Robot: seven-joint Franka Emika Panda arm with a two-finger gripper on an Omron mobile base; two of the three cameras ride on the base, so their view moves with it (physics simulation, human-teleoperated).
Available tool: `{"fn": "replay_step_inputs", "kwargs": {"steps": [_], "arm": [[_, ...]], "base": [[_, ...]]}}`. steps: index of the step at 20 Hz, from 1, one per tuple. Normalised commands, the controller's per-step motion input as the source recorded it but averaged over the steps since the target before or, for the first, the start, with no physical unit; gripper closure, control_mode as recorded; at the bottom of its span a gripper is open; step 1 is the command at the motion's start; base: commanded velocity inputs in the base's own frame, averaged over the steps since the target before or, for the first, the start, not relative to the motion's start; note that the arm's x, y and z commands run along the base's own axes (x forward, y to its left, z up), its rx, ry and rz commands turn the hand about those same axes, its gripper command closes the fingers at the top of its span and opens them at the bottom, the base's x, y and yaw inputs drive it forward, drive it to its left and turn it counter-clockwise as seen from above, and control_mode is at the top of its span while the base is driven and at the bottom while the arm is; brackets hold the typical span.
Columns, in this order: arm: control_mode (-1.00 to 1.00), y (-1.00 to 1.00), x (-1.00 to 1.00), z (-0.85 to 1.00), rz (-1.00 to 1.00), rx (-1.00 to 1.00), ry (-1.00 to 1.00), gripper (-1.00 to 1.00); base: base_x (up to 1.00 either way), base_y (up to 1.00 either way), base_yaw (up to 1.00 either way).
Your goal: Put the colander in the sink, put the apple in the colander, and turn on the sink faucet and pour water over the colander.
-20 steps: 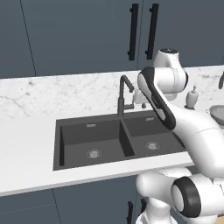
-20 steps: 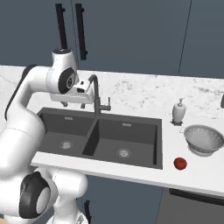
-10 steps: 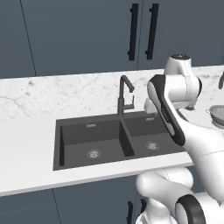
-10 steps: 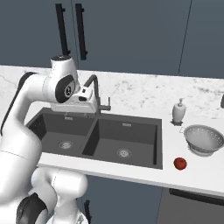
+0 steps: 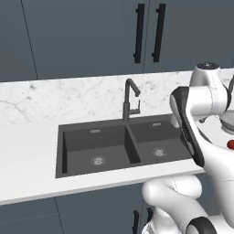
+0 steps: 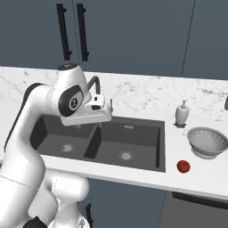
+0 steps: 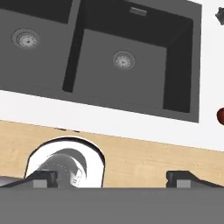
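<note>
The sink [image 6: 111, 142] is a dark double basin sunk in the marble counter [image 6: 147, 95], both basins bare down to their silver drains; it is fixed and hard, so anything metal set into it should go down gently. The sink faucet [image 5: 130, 98] rises behind the divider, slim and rigid, with a small side lever that looks to need only a light push. The colander [image 6: 207, 141] sits on the counter to the right of the sink, near the white pump bottle [image 6: 181, 113]. It looks like thin stiff metal, probably light and rather slick, so the rim or one of its wire handles seems the safest hold. The apple [image 6: 183, 166] lies just in front of the colander, near the counter edge; small, round and firm, it may roll, so a pinch across its middle suits it. The gripper [image 7: 111, 179] hangs above the sink's front edge, jaws spread wide with nothing between them
</note>
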Motion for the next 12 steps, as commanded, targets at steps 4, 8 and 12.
{"fn": "replay_step_inputs", "kwargs": {"steps": [4,8,12], "arm": [[-1.00,-0.70,-0.14,-0.01,0.02,-0.07,0.03,-1.00],[-1.00,-0.72,-0.08,-0.04,0.01,-0.01,0.06,-1.00],[-1.00,-0.65,0.00,-0.07,0.00,0.00,0.06,-1.00]], "base": [[0.00,0.00,0.00],[0.00,0.00,0.00],[0.00,0.00,0.00]]}}
